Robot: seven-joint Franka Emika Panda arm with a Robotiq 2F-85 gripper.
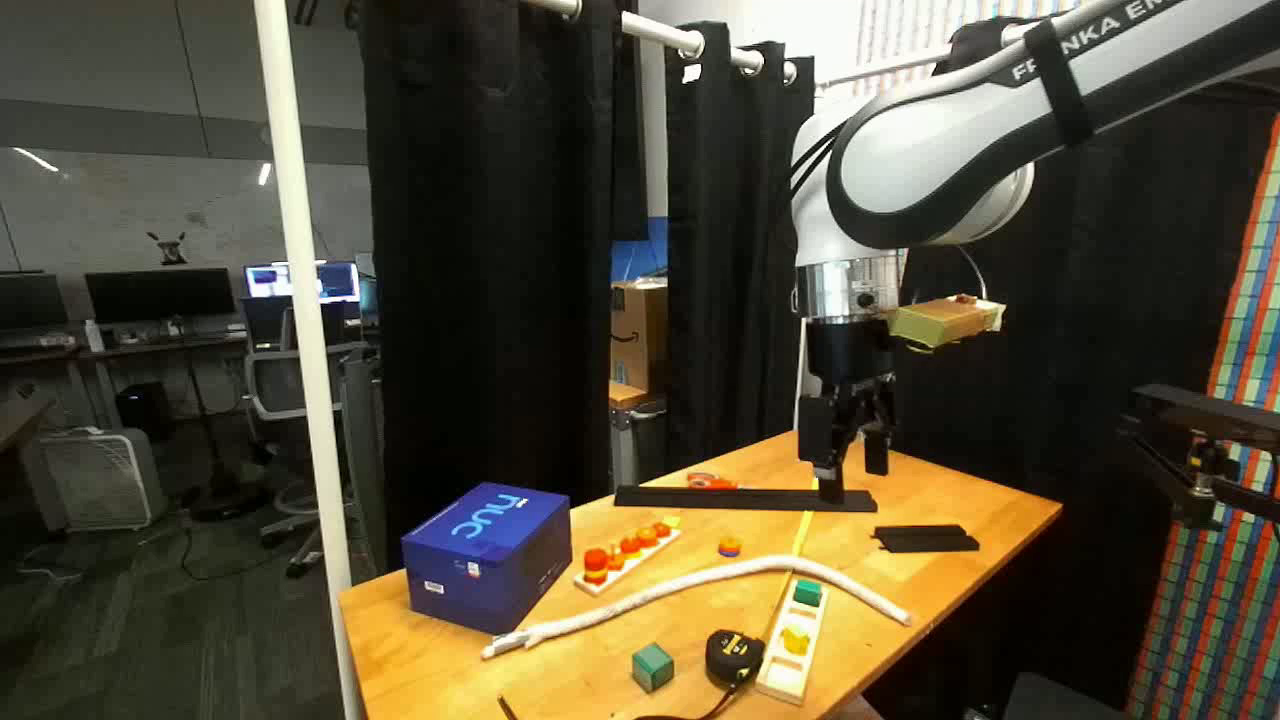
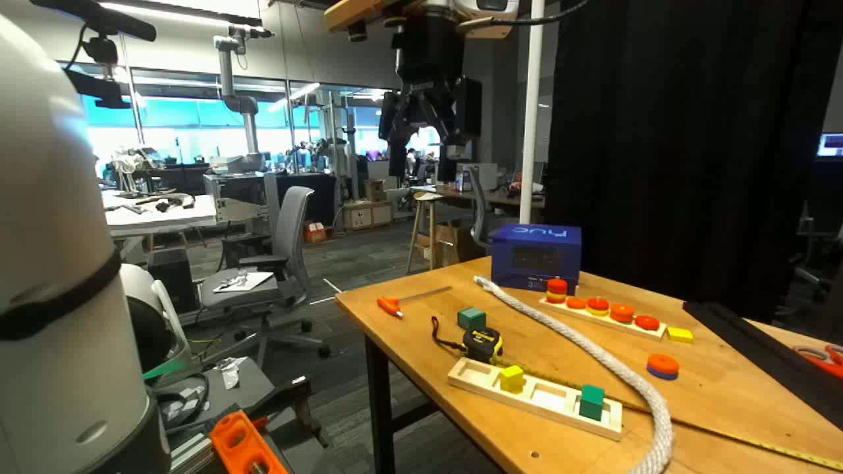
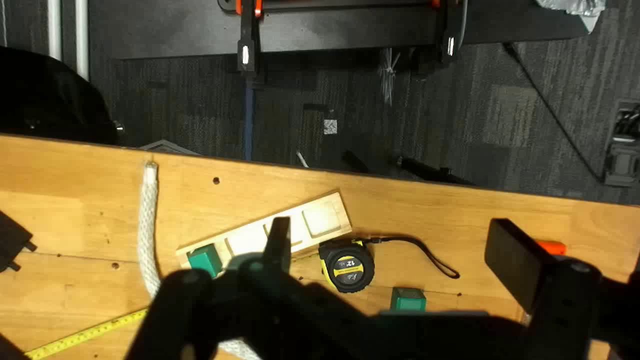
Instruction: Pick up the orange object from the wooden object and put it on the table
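Several orange-red discs point(image 1: 630, 546) sit on a narrow wooden board point(image 1: 603, 586) beside the blue box. In an exterior view, the discs point(image 2: 598, 305) and the board point(image 2: 658, 332) show too; some discs have yellow ones under them, and the end stack is tallest. The board is out of the wrist view. The table point(image 1: 950, 490) has a tan wood top. My gripper point(image 1: 853, 470) hangs above the table, apart from the board. Its fingers are spread with nothing between them, as the other views point(image 2: 422, 168) also show; in the wrist view point(image 3: 392, 240) they are over the tape measure.
A blue box point(image 1: 488, 555), white rope point(image 1: 690, 588), tape measure point(image 1: 733, 656), green block point(image 1: 653, 667) and orange-and-blue disc point(image 1: 729, 546) lie on the table. A wooden tray point(image 2: 481, 378) holds yellow and green blocks. Black bars point(image 1: 740, 499), scissors point(image 2: 823, 359) and an orange-handled screwdriver point(image 2: 390, 305) lie near edges.
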